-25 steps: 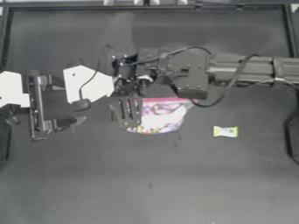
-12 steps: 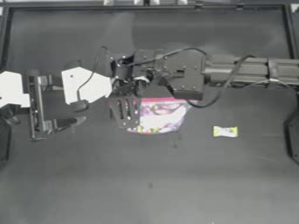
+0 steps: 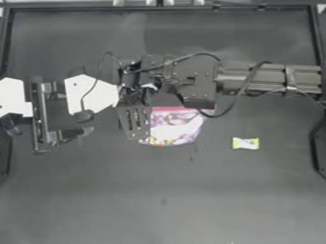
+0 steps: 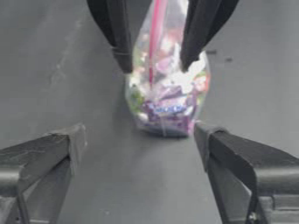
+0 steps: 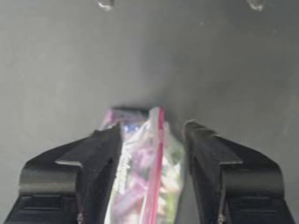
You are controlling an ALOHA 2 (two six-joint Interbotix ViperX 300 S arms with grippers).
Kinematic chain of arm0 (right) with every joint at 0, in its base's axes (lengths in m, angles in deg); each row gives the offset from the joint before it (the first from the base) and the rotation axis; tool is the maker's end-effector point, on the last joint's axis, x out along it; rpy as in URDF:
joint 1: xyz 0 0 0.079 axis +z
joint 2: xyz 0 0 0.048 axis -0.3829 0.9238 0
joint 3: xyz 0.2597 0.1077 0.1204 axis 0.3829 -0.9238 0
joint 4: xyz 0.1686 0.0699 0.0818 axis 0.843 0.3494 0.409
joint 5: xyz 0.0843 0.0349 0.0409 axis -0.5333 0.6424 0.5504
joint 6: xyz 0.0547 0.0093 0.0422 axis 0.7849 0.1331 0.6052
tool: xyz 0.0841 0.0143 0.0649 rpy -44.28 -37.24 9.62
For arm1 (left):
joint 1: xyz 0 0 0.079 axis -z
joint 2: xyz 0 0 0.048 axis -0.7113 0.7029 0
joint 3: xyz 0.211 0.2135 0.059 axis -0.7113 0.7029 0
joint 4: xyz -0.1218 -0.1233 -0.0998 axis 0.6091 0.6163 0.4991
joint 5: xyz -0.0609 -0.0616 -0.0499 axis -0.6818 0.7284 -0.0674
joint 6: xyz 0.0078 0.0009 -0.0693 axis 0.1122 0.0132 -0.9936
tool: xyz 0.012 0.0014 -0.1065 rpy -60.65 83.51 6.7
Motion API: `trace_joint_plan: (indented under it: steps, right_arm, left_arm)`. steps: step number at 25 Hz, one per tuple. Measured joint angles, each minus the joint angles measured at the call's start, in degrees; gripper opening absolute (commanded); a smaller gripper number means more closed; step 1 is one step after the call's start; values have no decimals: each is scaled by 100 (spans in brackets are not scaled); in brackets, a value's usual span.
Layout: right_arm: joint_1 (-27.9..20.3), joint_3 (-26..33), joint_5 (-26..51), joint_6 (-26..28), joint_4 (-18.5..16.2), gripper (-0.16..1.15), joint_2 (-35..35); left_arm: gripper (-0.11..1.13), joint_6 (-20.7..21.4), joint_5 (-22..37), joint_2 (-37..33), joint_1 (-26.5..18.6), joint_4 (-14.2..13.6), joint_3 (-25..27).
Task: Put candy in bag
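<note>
The candy [image 3: 245,143], a small flat yellow-green wrapped sweet with a white patch, lies alone on the table [image 3: 166,200], well to the right of the bag [image 3: 172,126] and untouched. The bag is a thin, glossy clear zip pouch with a pink-red strip along its mouth and pink, yellow and purple sweets showing through. It sits near the table's middle. The right gripper [image 5: 153,131] has reached across from the right, and its jaws straddle the bag's mouth edge, not yet closed on the film. The left gripper [image 4: 140,135] waits just left of the bag, jaws wide apart, facing it.

The step in hand looks like securing the bag. Next, its mouth probably needs pulling open, which calls for the left jaws pinching one slippery lip.
</note>
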Motion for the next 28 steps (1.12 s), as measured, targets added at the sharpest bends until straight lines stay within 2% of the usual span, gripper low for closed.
trace_joint_plan:
  steps: [5, 15, 24, 28]
  right_arm:
    - [0, 9, 9, -9, 0, 70, 0]
    - [0, 0, 0, -9, 0, 67, 0]
    - [0, 9, 0, -9, 0, 54, 9]
    - [0, 9, -9, -9, -35, 45, 9]
  left_arm:
    - [103, 0, 0, 0, 0, 0, 0]
    - [103, 0, 0, 0, 0, 0, 9]
    - [103, 0, 0, 0, 0, 9, 0]
    - [103, 0, 0, 0, 9, 9, 0]
